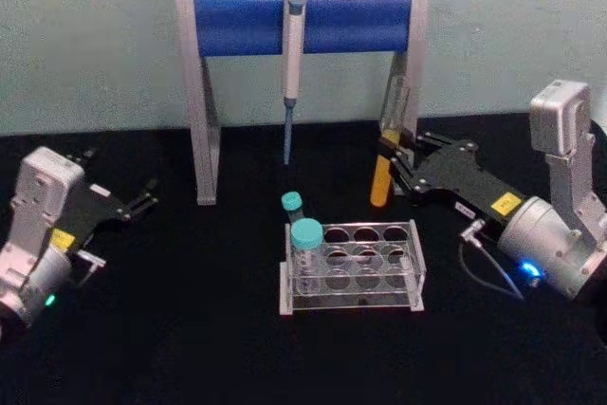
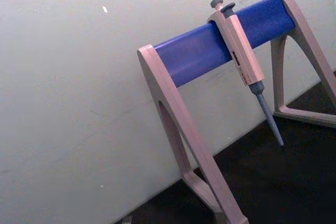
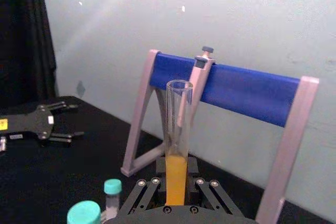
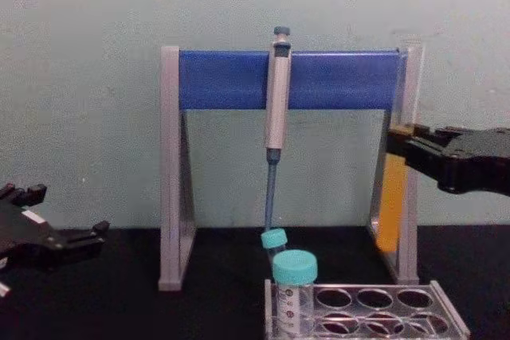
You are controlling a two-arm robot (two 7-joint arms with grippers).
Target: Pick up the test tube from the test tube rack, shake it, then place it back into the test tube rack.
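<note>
The right gripper [image 1: 389, 156] pinches the test tube [image 1: 380, 185] at mid-length and holds it upright, the liquid below its jaws, probably high enough for shaking. The test tube rack [image 1: 413, 263] sits below it, nearer the robot. The left gripper [image 1: 140, 204] rests spread, well apart to its left.

Quick headcount: one long slim clear glass test tube [image 1: 380, 187] with orange-yellow liquid in it. One low clear plastic test tube rack [image 1: 415, 258] with rows of round holes on top. Two short teal-capped vials, a big vial [image 1: 306, 246] and a small vial [image 1: 292, 203]. One grey pipette [image 1: 292, 54] and one tall grey-and-blue pipette stand [image 1: 242, 24]. Plus two black grippers, the left gripper [image 3: 71, 121] and the right gripper [image 1: 389, 154].
</note>
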